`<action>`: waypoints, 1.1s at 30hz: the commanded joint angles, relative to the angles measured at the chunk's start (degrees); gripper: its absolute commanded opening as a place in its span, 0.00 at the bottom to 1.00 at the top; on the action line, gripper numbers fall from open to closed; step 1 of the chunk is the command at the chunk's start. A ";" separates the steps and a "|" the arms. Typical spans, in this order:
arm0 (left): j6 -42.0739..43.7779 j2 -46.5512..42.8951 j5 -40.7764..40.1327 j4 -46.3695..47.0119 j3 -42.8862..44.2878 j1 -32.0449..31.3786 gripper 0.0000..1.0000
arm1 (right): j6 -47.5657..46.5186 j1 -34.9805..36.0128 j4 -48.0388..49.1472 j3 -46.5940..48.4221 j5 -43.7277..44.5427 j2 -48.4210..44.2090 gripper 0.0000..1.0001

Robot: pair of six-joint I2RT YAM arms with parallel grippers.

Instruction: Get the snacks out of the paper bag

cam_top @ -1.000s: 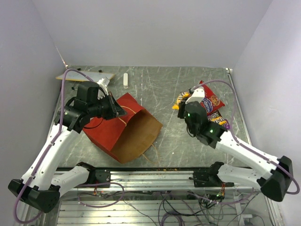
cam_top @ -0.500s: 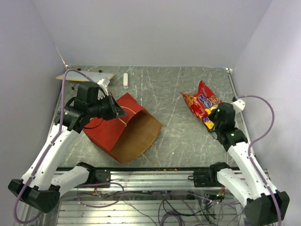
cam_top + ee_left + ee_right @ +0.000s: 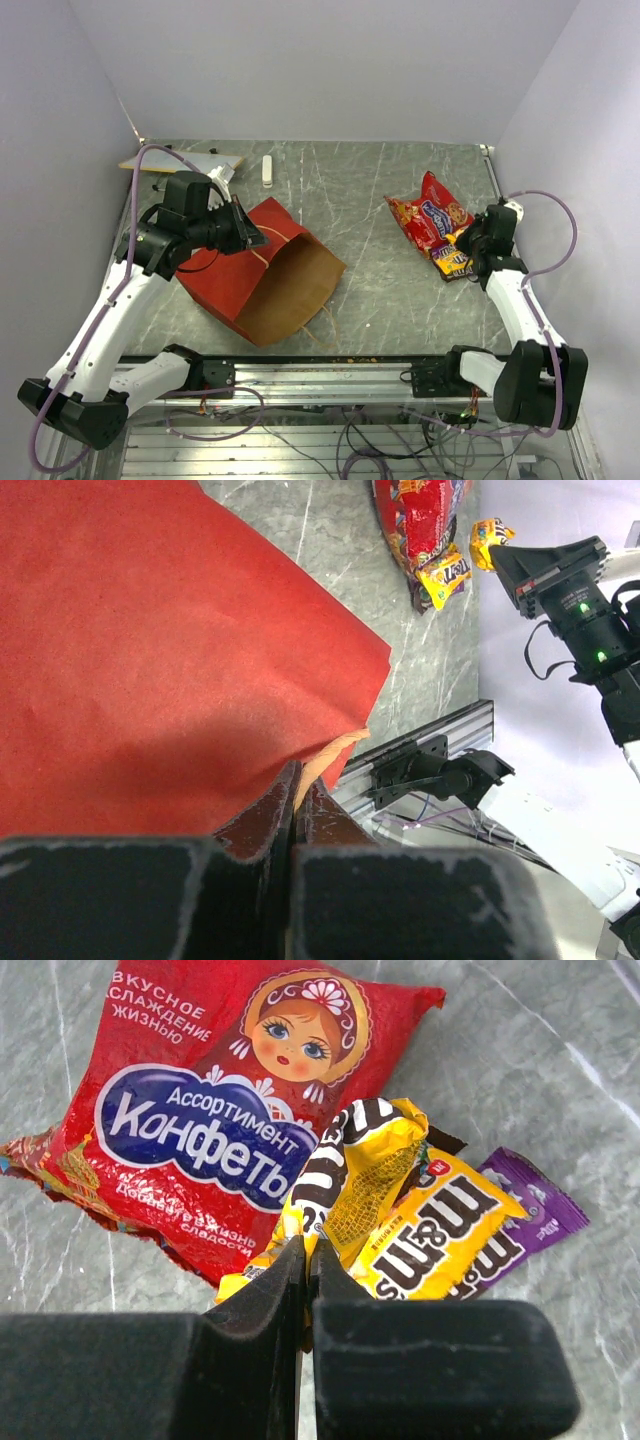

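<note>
Near left: left claw [image 3: 296, 785] is clamping shut on the bag [image 3: 150, 630] handle. Its wrist view is showing red paper and a kraft sliver. Top view is showing the bag lying on its side on the table [image 3: 350, 200], kraft mouth gaping toward near right.

Right side: right claw [image 3: 305, 1260] is pinching a crumpled yellow packet [image 3: 355, 1165] with big brown "m" letters. Just beyond, a flat yellow m&m's packet [image 3: 440, 1235] is overlapping a purple packet [image 3: 540, 1210]. Farthest, the red pack [image 3: 200, 1130] is reading "Ассортимент Конфеты" and "ВКУСНОЕ" beside a matryoshka face. Top view is giving colours only, lettering too small.
</note>
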 commanded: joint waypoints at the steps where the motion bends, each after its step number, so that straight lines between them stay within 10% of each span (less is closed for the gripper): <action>1: 1.06 -0.42 0.05 -0.52 1.98 0.48 0.07 | -0.01 -1.25 5.47 -0.17 -4.99 2.89 0.00; 7: 1.02 -1.07 -0.74 -1.10 1.96 0.44 0.07 | 2.60 -1.60 8.81 -5.32 -5.13 0.75 0.00; 18: -0.16 -1.55 0.33 -0.13 0.90 0.46 0.07 | 1.84 -1.61 2.07 -7.53 -7.37 -7.30 0.43; 33: -2.87 -2.20 3.61 3.54 -3.42 0.44 0.07 | 12.11 10.37 -0.94 -10.07 -24.01 -12.02 0.48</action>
